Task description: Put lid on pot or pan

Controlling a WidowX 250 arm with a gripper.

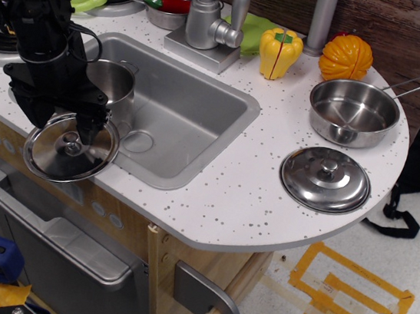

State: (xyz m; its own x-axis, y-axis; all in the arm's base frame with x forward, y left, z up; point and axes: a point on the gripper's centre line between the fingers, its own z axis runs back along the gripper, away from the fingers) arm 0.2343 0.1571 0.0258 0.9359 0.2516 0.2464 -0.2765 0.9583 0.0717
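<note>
Lid (pixel 70 147) flat on bench (pixel 250 201) at front-left corner, just beside the sink (pixel 176 121). Hand (pixel 81 126) directly over the lid knob, fingers open. Pot (pixel 113 85) upright in sink's left end, uncovered

The pot (pixel 114 82) sits open-topped in the sink's (pixel 192 116) left corner; sink wall beside it, tap (pixel 209 17) well apart, basin right free
</note>
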